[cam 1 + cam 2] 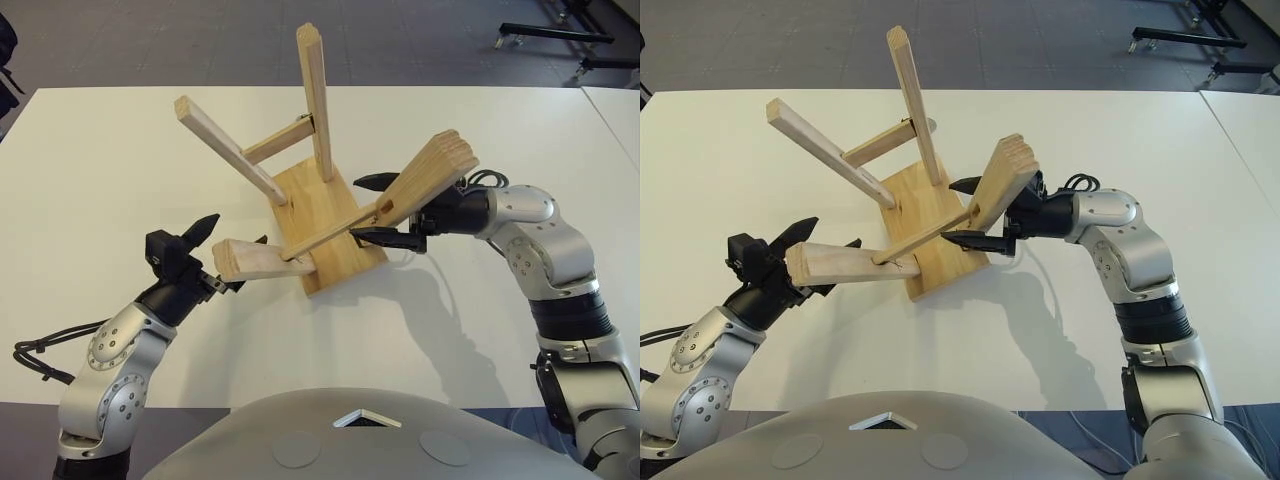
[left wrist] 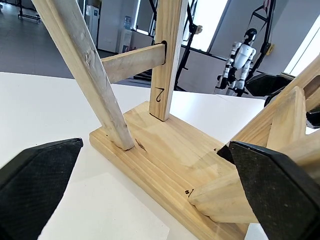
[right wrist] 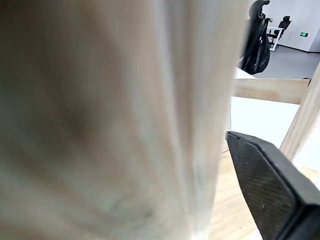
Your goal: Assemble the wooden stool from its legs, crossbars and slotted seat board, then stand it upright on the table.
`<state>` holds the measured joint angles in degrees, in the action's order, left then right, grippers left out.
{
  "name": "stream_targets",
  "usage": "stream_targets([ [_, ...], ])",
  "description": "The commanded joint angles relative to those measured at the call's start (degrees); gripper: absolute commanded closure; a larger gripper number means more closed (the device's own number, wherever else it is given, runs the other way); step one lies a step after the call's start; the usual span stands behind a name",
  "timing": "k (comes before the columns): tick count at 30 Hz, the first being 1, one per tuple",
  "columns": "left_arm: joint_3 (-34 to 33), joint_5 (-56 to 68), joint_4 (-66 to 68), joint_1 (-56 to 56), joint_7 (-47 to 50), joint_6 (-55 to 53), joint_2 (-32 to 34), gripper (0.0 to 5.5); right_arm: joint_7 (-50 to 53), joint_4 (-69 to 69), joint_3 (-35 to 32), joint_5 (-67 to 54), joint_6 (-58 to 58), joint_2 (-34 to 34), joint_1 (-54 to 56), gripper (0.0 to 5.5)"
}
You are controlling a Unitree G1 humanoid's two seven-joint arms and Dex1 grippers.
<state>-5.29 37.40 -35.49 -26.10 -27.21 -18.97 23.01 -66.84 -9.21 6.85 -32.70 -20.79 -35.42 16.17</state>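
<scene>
Seat board [image 1: 310,215] lies flat on the table [image 1: 120,170], between the two hands, with two far legs and their bar already socketed. Near pair is loose: near-left leg [image 1: 255,260] and near-right leg [image 1: 430,175], joined by a crossbar [image 1: 325,235] whose long axis runs from hand to hand. Right hand [image 1: 365,208] is opening around the near-right leg, which slants up and away from the board. Left hand [image 1: 238,230] is spread, with the near-left leg lying low against one finger and the other finger well clear. Judgement: the right arm steers, and seating needs both leg feet swung down onto the board's near slots.
</scene>
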Motion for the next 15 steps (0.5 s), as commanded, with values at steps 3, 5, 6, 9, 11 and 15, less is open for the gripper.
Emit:
stream_targets([
  [3, -0.3, 0.3, -0.4, 1.2, -1.4, -0.7, 0.9, 0.1, -2.2, 0.5, -2.7, 0.7, 1.4, -3.0, -5.4, 1.39],
  [5, -0.4, 0.2, -0.2, 1.3, -1.7, -0.7, 0.9, 0.1, -3.6, 2.3, -4.0, 0.8, 2.9, -3.5, -6.7, 1.39],
  [6, -0.5, 0.2, -0.1, 1.4, -1.9, -0.7, 0.9, 0.1, -4.3, 2.8, -4.6, 0.7, 3.3, -3.7, -7.2, 1.39],
  [9, -0.8, 0.2, 0.1, 1.6, -2.3, -0.8, 1.0, 0.1, -8.0, 4.0, -6.6, -1.2, 3.8, -4.7, -8.8, 1.39],
  [11, -0.9, 0.2, 0.2, 1.8, -2.5, -0.9, 1.0, 0.1, -10.5, 4.9, -7.9, -2.7, 3.2, -5.3, -9.1, 1.39],
  [15, -1.0, 0.1, 0.5, 2.1, -2.8, -1.0, 1.1, 0.1, -15.3, 5.0, -9.7, -6.8, -1.1, -7.5, -9.6, 1.39],
])
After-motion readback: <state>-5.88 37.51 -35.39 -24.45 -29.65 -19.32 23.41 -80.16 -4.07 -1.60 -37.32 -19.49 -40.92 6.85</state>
